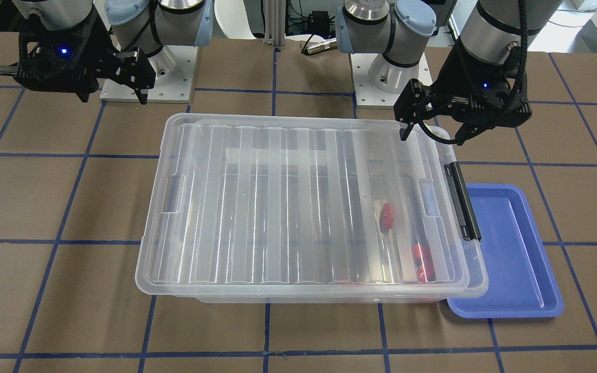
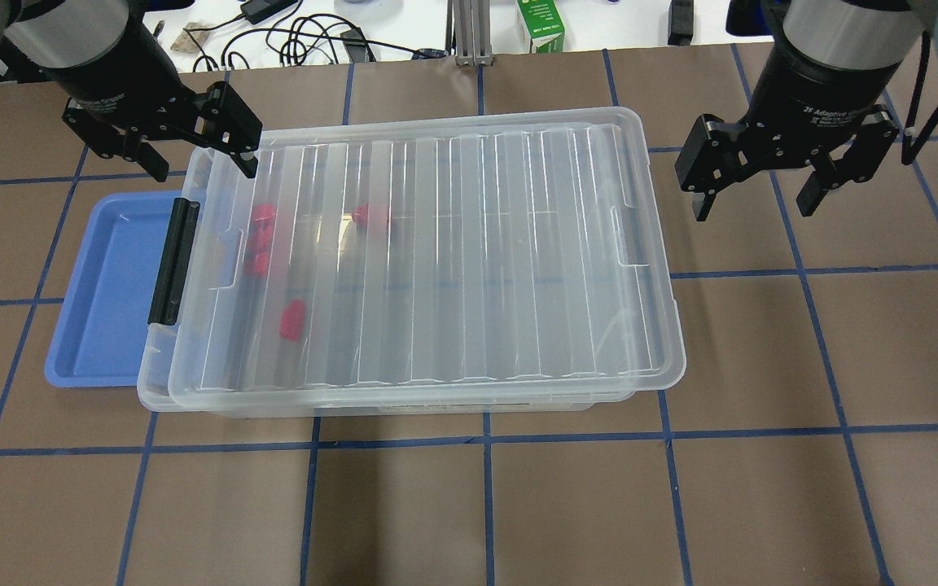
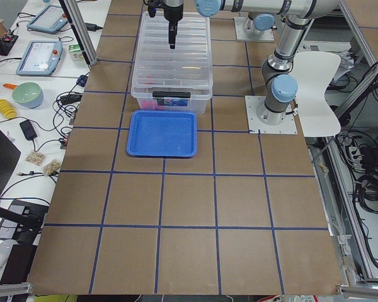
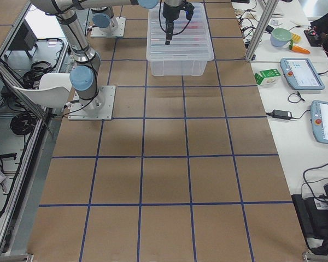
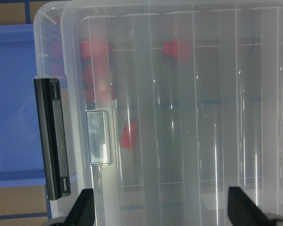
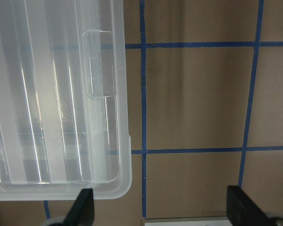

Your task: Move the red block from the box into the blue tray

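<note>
Left gripper and right gripper hang wide open at opposite ends of the lidded box, the left wrist view showing red blocks inside near the latch beside the blue tray, the right wrist view merely lid corner and table.

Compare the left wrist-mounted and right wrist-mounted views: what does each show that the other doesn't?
Only the left wrist-mounted view shows the red blocks blurred through the lid, the black latch bar, and the blue tray past that end of the box. Only the right wrist-mounted view shows a box corner with no latch and a wide stretch of bare brown table crossed by blue tape lines. Both show the ribbed clear lid on the box, with the left end effector and the right end effector open.
</note>
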Motion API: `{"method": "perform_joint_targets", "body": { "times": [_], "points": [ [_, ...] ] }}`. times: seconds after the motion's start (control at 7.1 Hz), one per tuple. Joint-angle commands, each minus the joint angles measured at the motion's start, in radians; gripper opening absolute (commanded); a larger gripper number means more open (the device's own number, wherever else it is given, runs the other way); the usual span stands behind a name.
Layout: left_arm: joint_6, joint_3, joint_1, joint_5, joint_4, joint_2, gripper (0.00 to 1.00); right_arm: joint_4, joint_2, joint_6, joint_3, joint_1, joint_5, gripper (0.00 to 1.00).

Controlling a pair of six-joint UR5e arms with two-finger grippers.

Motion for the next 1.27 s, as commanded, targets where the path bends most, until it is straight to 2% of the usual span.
{"method": "perform_joint_targets", "body": {
  "times": [0.0, 1.13],
  "points": [
    [0.0, 0.0, 0.0, 0.0, 0.0, 0.002, 1.0, -0.004, 0.002, -0.001, 0.0, 0.0, 0.0, 1.0],
    [0.001, -0.003, 0.0, 0.0, 0.0, 0.003, 1.0, -0.004, 0.014, 0.008, 0.003, 0.0, -0.002, 1.0]
  ]
}}
